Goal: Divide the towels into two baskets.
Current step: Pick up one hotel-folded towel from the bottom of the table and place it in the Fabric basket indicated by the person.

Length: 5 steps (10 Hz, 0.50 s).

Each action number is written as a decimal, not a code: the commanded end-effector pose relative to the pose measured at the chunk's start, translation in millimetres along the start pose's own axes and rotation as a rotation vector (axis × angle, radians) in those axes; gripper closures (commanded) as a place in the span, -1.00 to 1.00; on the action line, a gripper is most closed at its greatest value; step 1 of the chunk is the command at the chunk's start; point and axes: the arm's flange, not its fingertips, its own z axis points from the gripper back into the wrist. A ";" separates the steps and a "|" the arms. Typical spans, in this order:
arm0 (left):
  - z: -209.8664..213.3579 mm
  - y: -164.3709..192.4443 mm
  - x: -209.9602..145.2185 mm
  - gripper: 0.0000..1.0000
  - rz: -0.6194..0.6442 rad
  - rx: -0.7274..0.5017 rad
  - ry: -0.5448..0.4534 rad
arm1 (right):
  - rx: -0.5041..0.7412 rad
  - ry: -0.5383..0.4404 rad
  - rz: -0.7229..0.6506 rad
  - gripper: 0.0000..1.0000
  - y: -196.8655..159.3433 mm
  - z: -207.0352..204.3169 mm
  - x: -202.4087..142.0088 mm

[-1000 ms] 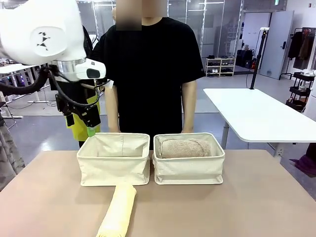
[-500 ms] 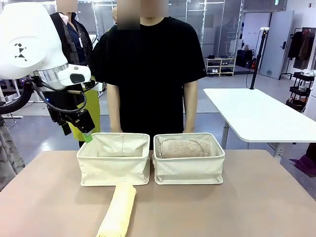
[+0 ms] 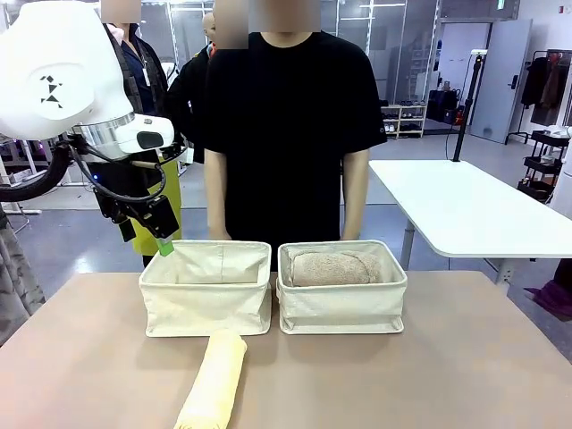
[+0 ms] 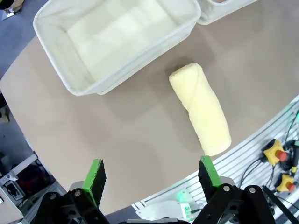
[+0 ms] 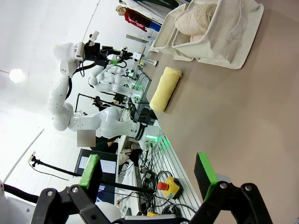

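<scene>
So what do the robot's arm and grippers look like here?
The left arm is a glossy white rounded shell with a small dark logo, black cables looping beneath its wrist. Both the left gripper and right gripper are black with bright green finger pads.

- The left basket point(image 3: 206, 299) and right basket point(image 3: 341, 304) stood side by side on the table point(image 3: 465, 357).
- One towel point(image 3: 329, 266) lay in the right basket.
- A second towel point(image 3: 214, 380) lay on the table just before the left basket.
- A person point(image 3: 286, 134) stood behind both.
</scene>
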 end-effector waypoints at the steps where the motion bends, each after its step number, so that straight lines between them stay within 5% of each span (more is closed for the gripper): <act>1: 5.1 2.1 0.3 -1.00 0.005 0.016 0.020 | 0.000 -0.005 0.006 -1.00 3.4 -1.6 -1.1; 3: 0.0 0.6 -0.1 -1.00 0.001 0.000 0.000 | 0.000 -0.005 0.006 -1.00 3.4 -1.6 -1.1; 5: 50.9 65.9 -44.0 -1.00 0.181 -0.372 -0.082 | 0.000 -0.005 0.006 -1.00 3.4 -1.6 -1.1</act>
